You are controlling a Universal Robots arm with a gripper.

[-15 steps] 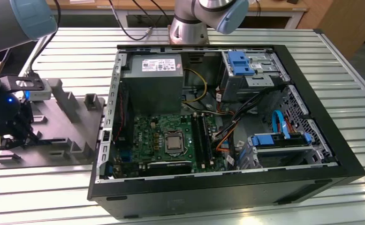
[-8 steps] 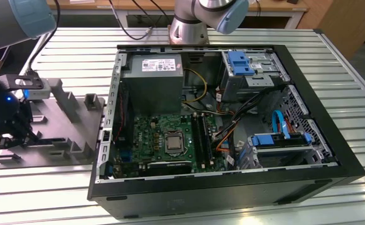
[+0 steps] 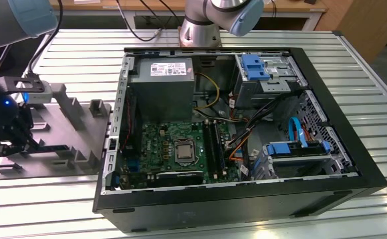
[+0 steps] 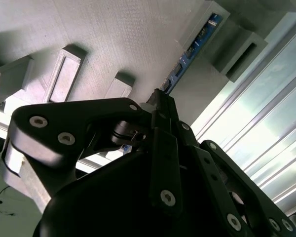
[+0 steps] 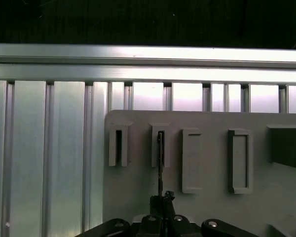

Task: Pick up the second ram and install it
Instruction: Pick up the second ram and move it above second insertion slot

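The second ram shows edge-on as a thin dark strip, one end standing in a narrow slot of the grey holder. In the second wrist view the ram is a slim board with a blue-green edge running away from the fingertips. My gripper is shut on the ram's near end, and its black linkage fills the foreground. In the exterior view the gripper is low over the holder, at the exterior view's left, outside the computer case. The ram reaches from the gripper toward the case.
The open black computer case lies on the slatted aluminium table. Inside are the green motherboard with long black memory slots, a grey power supply, blue drive brackets and loose cables. The holder has several other slots.
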